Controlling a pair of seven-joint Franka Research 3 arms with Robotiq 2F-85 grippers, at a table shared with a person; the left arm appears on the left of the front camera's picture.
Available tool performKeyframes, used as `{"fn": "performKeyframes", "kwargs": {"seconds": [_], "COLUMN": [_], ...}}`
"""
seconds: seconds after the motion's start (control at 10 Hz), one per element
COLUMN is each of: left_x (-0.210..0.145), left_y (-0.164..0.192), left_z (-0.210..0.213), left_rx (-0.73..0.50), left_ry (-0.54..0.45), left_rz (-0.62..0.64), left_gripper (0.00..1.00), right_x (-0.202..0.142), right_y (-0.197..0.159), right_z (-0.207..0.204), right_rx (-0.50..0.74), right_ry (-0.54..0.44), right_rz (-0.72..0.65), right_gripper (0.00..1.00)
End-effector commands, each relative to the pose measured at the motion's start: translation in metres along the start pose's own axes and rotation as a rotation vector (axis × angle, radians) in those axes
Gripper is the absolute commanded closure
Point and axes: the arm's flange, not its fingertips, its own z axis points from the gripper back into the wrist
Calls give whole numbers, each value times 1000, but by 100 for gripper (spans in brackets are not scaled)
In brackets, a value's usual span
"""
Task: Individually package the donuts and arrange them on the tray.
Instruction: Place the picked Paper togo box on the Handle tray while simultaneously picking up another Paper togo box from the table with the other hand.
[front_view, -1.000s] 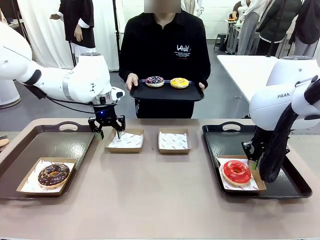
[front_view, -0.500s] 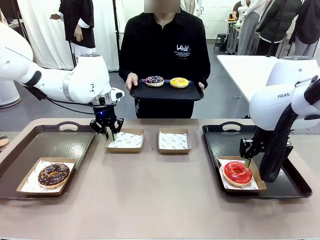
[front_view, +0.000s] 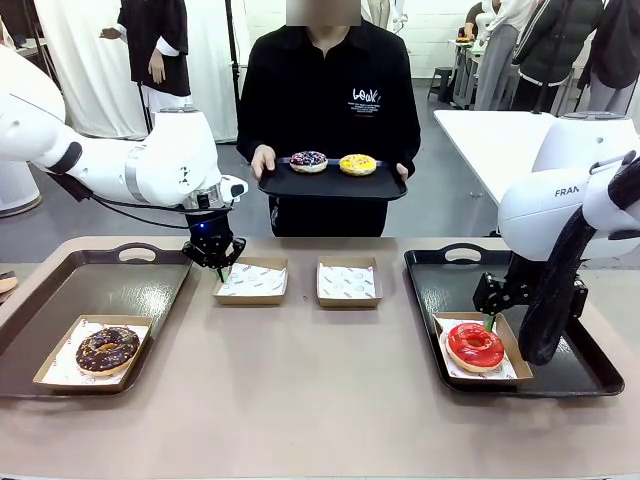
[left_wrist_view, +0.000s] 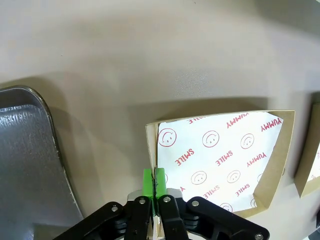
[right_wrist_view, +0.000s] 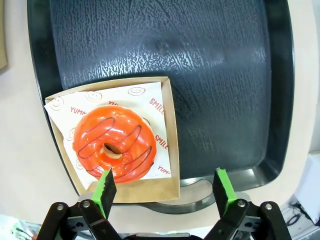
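Beige table (front_view: 320, 400) | red donut (right_wrist_view: 131, 134) glossy | left end effector (left_wrist_view: 154, 176) seemingly pinching box (left_wrist_view: 276, 155) wall | right end effector (right_wrist_view: 164, 176) released

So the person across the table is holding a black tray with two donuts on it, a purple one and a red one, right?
Not quite. The black tray does carry two donuts, but they are a purple donut and a yellow donut, not a red one, as the front view shows. The red donut sits in a paper box on the right-hand tray.
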Motion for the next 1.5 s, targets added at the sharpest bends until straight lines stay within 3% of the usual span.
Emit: {"fn": "performKeyframes", "kwargs": {"seconds": [0.0,0.1,0.2,0.5,0.8,1.1,1.4], "left_x": [2,1,-1,-13,-21,-15,9], "left_y": [2,1,-1,-16,-35,-47,-64], "left_z": [2,5,13,70,138,177,175], "left_rx": [-13,7,-8,-79,-80,-61,93], "left_ry": [22,14,28,7,-95,-114,-58], "left_rz": [-12,-10,4,-30,-46,-51,-14], "left_gripper": [100,100,100,100,100,100,100], "right_x": [-17,-21,-28,-45,-67,-97,-108], "right_y": [-6,-11,-23,-125,-211,-261,-286], "right_z": [-3,2,13,49,44,9,-15], "right_rx": [27,61,200,798,1152,1293,1302], "right_ry": [-18,-24,0,4,-62,-97,-105], "right_rz": [3,8,27,11,-46,-103,-130], "right_gripper": [0,0,0,0,0,0,0]}}
